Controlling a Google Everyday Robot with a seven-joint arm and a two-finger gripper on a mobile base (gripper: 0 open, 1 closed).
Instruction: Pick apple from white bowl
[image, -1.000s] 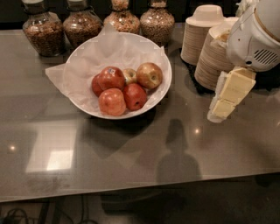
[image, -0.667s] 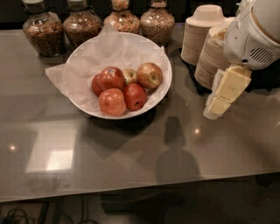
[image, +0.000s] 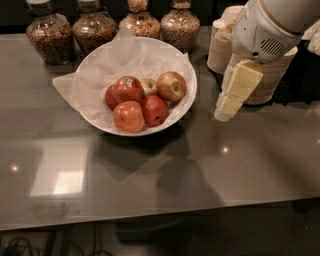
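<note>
Pale yellow-green skin with a reddish-brown blush sets the apple (image: 171, 86) apart from the fruit around it; it is round, lighter than the rest, and shows a small dark dimple turned towards the near edge of the worktop. In the single camera view it lies in the white bowl (image: 183, 108), at the side of the pile nearest the right edge, touching the small yellowish apple (image: 149, 86) on its left and just above a red apple (image: 154, 110). A deep red stickered apple (image: 127, 88) and two more reddish apples (image: 129, 116) fill the rest of the pile. The bowl is wide and glossy, lined with crumpled white paper (image: 102, 75), and stands on the grey polished worktop (image: 150, 170) towards its far edge, left of centre. Four glass jars (image: 95, 27) of brown contents line the far edge behind it. Stacks of beige paper bowls (image: 272, 75) stand near the far right corner. The gripper (image: 223, 114), cream coloured under a white arm housing (image: 265, 35), hangs tilted over bare worktop right of the bowl, apart from it and in front of the stacks; whether it is open or closed cannot be told, and no object shows in it.
</note>
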